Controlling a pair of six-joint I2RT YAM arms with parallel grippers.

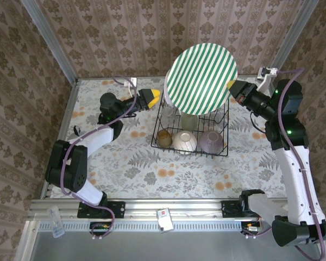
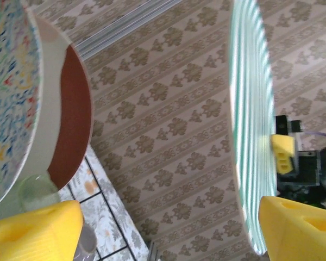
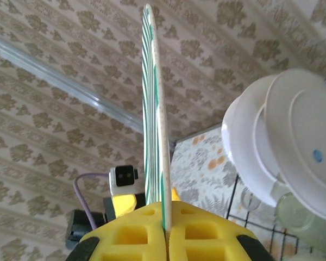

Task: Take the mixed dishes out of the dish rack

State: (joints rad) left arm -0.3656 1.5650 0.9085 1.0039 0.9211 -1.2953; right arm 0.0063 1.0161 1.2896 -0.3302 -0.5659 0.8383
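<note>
**Damask walls, flowered cloth: striped plate held on edge above the rack**

Patterned damask wallpaper [image 1: 125, 32] closes in the table on three sides, and a tablecloth [image 1: 125, 163] printed with leaves and orange flowers covers the top.

At the left the left gripper [image 1: 155, 97] hangs well above the cloth and points toward the rack. Its yellow fingers [image 2: 32, 231] are spread wide and grip nothing. In the left wrist view the striped plate's rim runs just beside the right-hand finger.

The black wire dish rack [image 1: 220, 151] sits a little right of the table's middle. Along its near row, from left to right, are a small brown cup [image 1: 164, 137], a cream bowl [image 1: 185, 141] and a lavender bowl [image 1: 210, 141]. Behind them a pale green glass [image 1: 188, 120] stands among the tines. At the far left of the rack upright white plates [image 3: 293, 141] lean together, and one of them shows a colourful floral face [image 2: 8, 81].

A green-striped plate [image 1: 202, 79] stands on edge over the far half of the rack. Whether its lower rim clears the tines cannot be told.

At the right the right gripper [image 1: 231, 86] reaches in from its arm. Its yellow jaws are clamped together on that plate's rim.
</note>
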